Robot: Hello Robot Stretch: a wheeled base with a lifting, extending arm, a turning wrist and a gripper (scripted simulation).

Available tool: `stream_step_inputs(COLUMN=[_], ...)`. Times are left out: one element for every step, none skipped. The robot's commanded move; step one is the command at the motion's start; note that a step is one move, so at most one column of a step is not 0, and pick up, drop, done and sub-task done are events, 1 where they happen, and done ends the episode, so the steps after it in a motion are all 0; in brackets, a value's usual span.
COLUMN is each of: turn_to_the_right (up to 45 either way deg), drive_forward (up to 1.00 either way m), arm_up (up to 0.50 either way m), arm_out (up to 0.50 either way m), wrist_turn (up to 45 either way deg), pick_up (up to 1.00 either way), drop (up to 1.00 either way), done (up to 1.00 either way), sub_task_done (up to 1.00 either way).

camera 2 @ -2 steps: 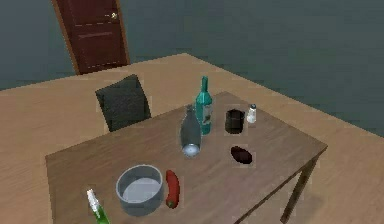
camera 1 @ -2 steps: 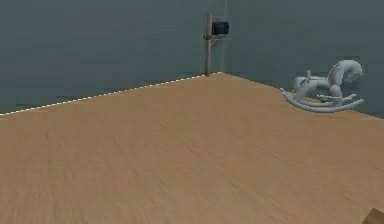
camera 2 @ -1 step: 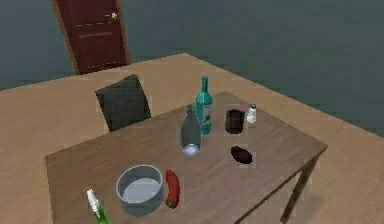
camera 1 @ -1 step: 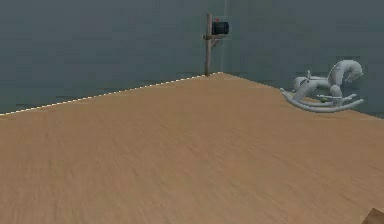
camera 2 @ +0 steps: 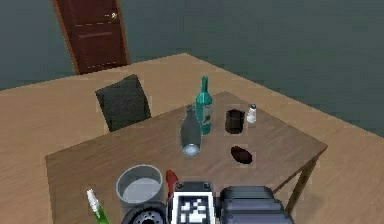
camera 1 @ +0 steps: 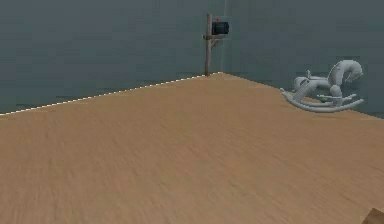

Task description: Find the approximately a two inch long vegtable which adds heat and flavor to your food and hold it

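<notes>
The gripper [camera 2: 150,214] sits at the desk's [camera 2: 290,150] near edge beside a grey pot [camera 2: 140,185], seemingly placed to reach the thin red sliver [camera 2: 172,180] at the pot's rim, likely the pepper. I cannot tell whether it holds anything. Farther out, a clear bottle [camera 2: 189,132], a green bottle [camera 2: 204,105] and a dark cup [camera 2: 235,120] crowd the desk's middle, while the bare floor [camera 1: 150,150] ahead leaves driving room.
</notes>
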Motion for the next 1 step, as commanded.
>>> stream_step_inputs(turn_to_the_right=[0.0], drive_forward=[0.00], arm_up=[0.00], arm_out=[0.14], wrist_turn=[0.0], pick_up=[0.00], drop=[0.00], done=[0.00], sub_task_done=[0.00])
